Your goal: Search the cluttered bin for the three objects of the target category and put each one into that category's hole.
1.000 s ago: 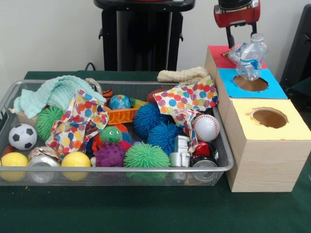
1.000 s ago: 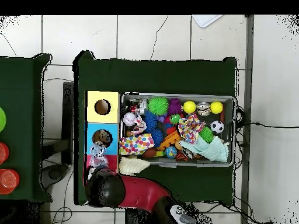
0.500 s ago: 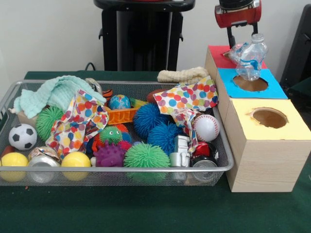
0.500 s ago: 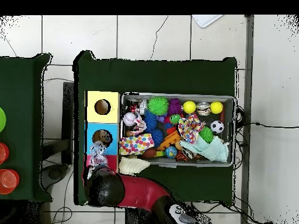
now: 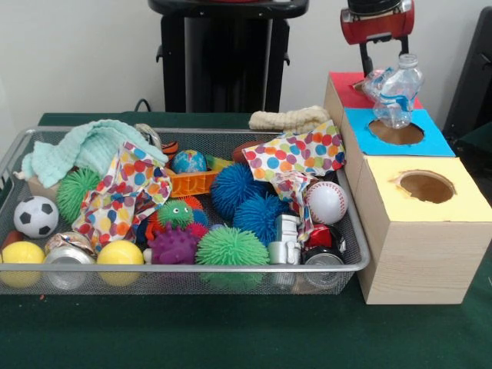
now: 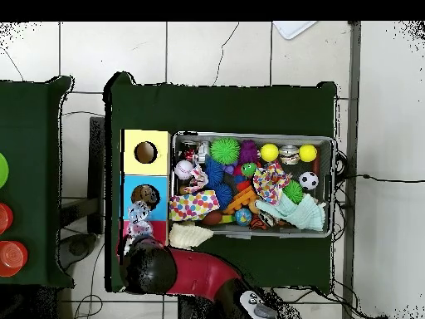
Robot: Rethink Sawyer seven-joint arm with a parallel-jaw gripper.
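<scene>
Barely any change: crushed plastic bottle stays tilted over boxes, base at blue box hole, crumpled end over red box. Fingers above bottle have stayed in place; dark prongs apart, gripping nothing that shows, though contact with bottle unclear. Likely release done or under way, bottle not yet dropped through. Wire bin clutter on worktop unchanged; cans remain.

My front camera sits low and close, facing the bin at 12 o'clock. My overhead looks straight down from far, sharing bin and tabletop.
</scene>
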